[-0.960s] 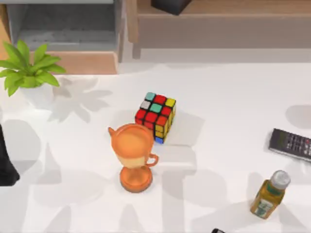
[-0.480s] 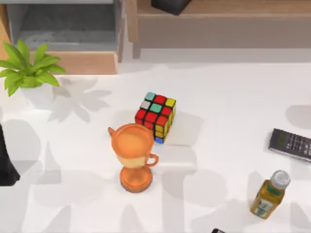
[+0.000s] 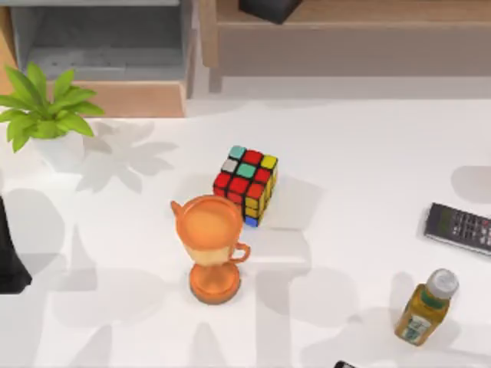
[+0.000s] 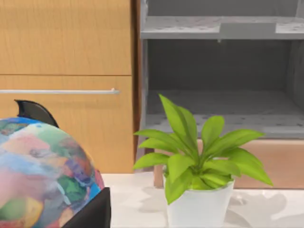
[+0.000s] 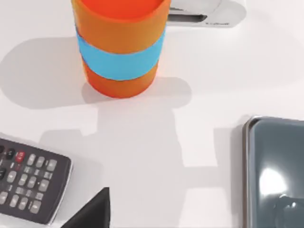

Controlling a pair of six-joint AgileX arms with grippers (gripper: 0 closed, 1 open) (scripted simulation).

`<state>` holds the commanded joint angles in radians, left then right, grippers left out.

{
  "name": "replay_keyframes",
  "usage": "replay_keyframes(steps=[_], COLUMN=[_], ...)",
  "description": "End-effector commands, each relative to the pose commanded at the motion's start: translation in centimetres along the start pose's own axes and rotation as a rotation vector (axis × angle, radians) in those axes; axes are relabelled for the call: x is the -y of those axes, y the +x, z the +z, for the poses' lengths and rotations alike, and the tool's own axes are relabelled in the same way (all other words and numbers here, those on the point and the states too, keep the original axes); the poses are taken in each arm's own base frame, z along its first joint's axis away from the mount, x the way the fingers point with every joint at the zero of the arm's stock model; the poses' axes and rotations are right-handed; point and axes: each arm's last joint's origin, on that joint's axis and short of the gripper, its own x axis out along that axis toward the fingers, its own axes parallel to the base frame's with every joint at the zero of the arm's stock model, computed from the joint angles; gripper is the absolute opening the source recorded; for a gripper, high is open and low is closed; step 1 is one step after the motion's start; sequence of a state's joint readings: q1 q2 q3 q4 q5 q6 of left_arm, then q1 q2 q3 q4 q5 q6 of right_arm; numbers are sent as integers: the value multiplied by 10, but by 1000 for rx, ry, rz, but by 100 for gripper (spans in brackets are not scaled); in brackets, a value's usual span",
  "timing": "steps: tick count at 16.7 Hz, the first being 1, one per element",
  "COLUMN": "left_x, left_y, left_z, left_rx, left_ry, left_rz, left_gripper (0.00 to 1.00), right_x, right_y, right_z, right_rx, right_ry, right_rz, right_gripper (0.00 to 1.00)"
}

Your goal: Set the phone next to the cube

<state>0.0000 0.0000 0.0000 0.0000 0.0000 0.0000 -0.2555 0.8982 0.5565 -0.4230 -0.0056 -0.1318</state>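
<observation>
Right wrist view: a dark finger tip (image 5: 92, 211) at the frame edge; I cannot tell its state. Phone (image 5: 275, 171) lies flat on the white table (image 5: 199, 95), near a black remote (image 5: 31, 178) and an orange cup with blue band (image 5: 121, 47), contents unseen. Top view: cube (image 3: 246, 184) mid-table touching an orange trophy cup (image 3: 210, 247); a juice bottle (image 3: 424, 306) stands at right. Left arm (image 3: 9, 257) parked at left edge.

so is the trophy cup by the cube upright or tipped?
Upright. In the top view the orange trophy cup stands on its round base, bowl opening upward, handles out to the sides, just in front of the cube.
</observation>
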Motion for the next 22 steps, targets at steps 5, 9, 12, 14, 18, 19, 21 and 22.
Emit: replay_keyframes(steps=[5,9,12,14,18,19,21,22], left_x=[0,0,0,0,0,0,0,0], left_y=[0,0,0,0,0,0,0,0], left_z=[0,0,0,0,0,0,0,0], left_rx=[0,0,0,0,0,0,0,0], left_ry=[0,0,0,0,0,0,0,0], left_rz=[0,0,0,0,0,0,0,0], left_gripper=[100,100,100,100,100,100,100,100], right_x=[33,61,77,83,85,85,84,83], right_y=[53,97,122,132,135,135,136,139], right_z=[30,35,31,29,28,28,27,23], right_rx=[-369,-602,-719,-762,-776,-776,-777,-783], right_ry=[38,80,107,118,122,122,120,122], right_rz=[-7,18,41,51,55,55,56,57], right_gripper=[100,100,100,100,100,100,100,100])
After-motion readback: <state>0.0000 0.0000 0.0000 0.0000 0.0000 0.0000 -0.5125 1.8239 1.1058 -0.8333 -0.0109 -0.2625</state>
